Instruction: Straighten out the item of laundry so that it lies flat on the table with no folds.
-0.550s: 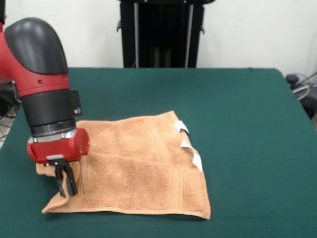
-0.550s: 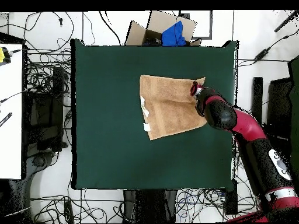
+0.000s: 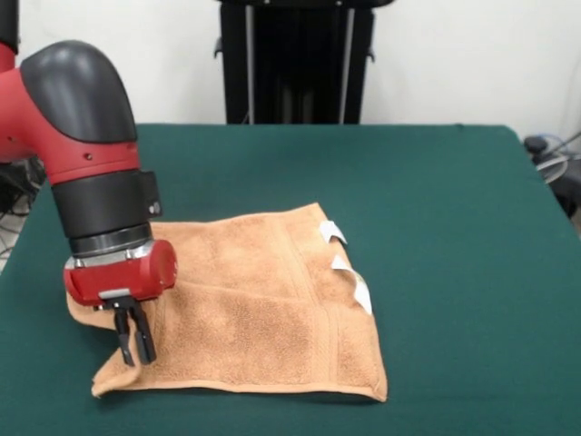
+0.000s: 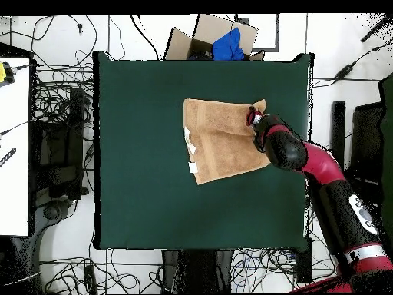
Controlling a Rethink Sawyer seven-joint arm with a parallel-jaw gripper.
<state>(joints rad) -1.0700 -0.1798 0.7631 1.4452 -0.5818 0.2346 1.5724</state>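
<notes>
On the green table (image 3: pixel 436 209) you see the gripper (image 3: pixel 135 341), fingers nearly closed, at the towel's (image 3: pixel 263 309) near left corner.

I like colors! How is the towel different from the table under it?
The towel is orange-tan; the table is dark green. The towel is much smaller than the table. The towel is folded over and rumpled; the table top lies smooth. Both are roughly rectangular.

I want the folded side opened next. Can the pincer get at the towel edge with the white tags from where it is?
Probably yes. The pincer sits at the towel's opposite edge, and nothing stands between it and the white tags.
</notes>
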